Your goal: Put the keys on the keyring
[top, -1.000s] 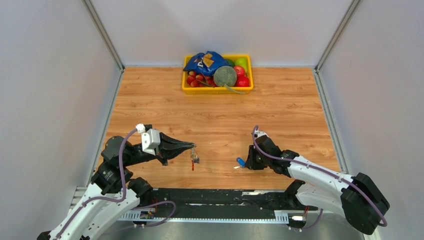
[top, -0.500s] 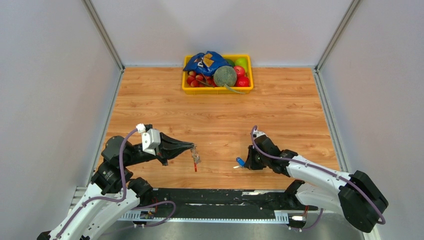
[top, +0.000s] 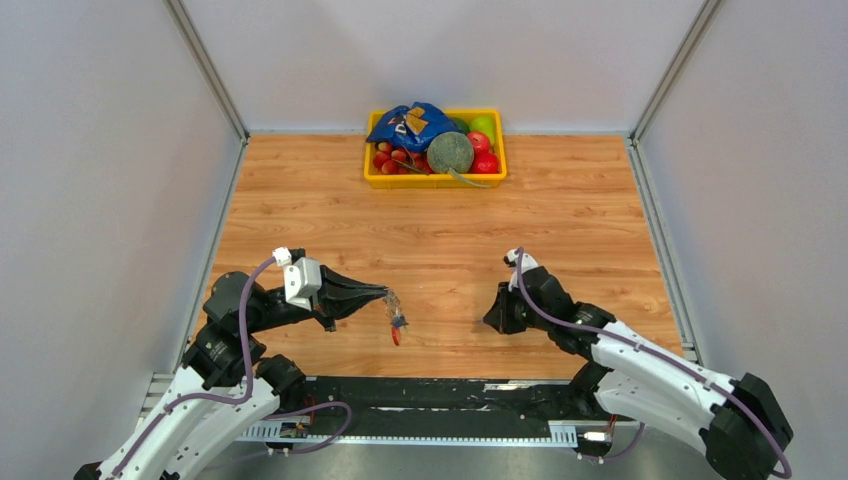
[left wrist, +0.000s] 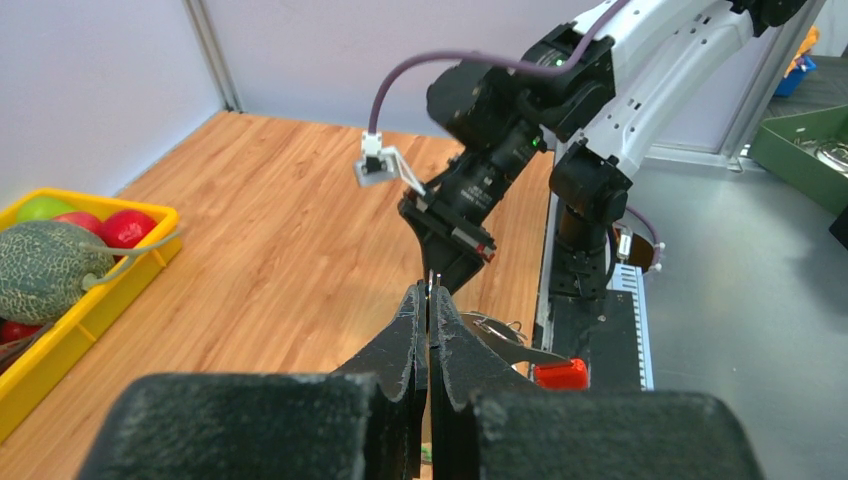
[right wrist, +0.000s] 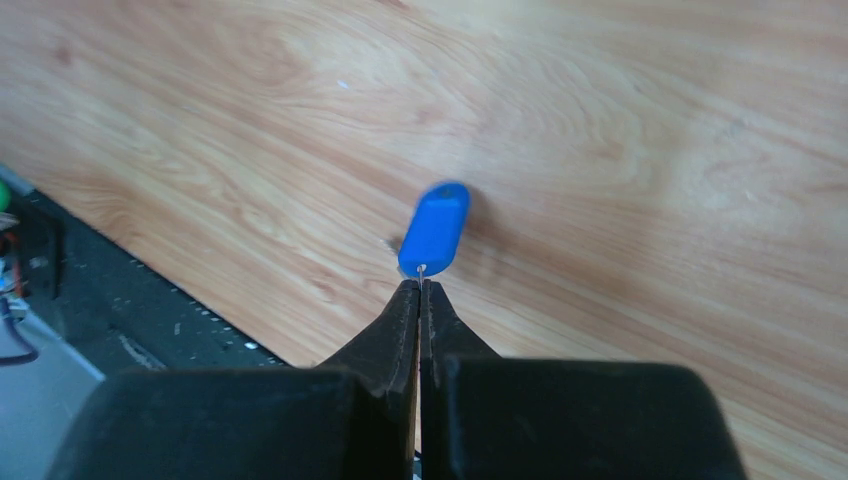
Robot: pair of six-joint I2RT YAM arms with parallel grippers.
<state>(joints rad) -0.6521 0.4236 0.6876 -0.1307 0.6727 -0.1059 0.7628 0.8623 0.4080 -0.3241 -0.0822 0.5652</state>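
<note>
My left gripper [top: 388, 296] is shut on the thin wire ring of the keyring [top: 396, 325], which hangs below its tips above the near part of the table. In the left wrist view the left gripper [left wrist: 429, 290] pinches the wire, and the keyring's silvery strip [left wrist: 512, 346] and red clip [left wrist: 560, 373] show to the right of the fingers. My right gripper [right wrist: 421, 283] is shut on the metal end of a key with a blue head [right wrist: 434, 230], held just above the wood. From above, the right gripper [top: 490, 318] hides that key.
A yellow tray [top: 435, 181] with fruit, a melon and a blue bag stands at the back centre. The black base rail [top: 430, 392] runs along the near edge. White walls close in the left and right sides.
The right gripper closed on the blue key and rose a little, lifting it. The keyring under the left gripper swung slightly right.
</note>
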